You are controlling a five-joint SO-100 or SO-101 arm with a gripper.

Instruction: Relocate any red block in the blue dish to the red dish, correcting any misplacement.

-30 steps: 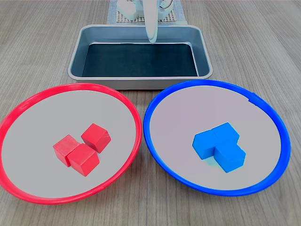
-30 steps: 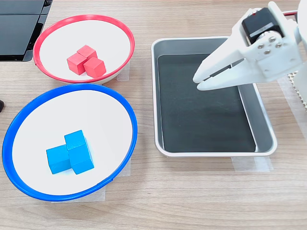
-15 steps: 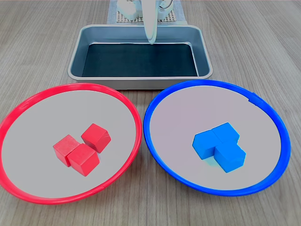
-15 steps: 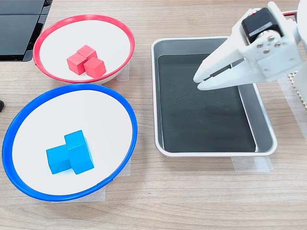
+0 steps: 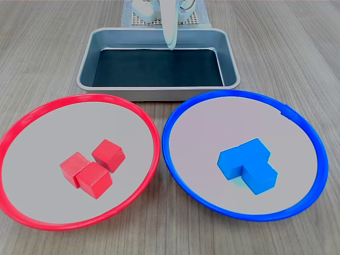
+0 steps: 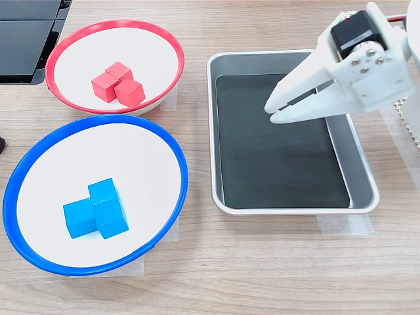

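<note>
The red dish (image 5: 79, 97) (image 6: 115, 23) holds three red blocks (image 5: 94, 167) (image 6: 118, 82) huddled together near its middle. Inside the blue dish (image 5: 244, 93) (image 6: 92, 119) lie three blue blocks (image 5: 248, 164) (image 6: 96, 209) in a cluster; I see no red block in it. My white gripper (image 5: 171, 47) (image 6: 269, 111) hangs shut and empty above the rectangular metal tray, well apart from both dishes.
The metal tray (image 5: 159, 89) (image 6: 295, 209) with its dark floor holds nothing. The arm's white base (image 5: 159, 16) stands behind it. A black flat object (image 6: 26, 33) lies at the second exterior view's top left. Bare wooden tabletop surrounds the dishes.
</note>
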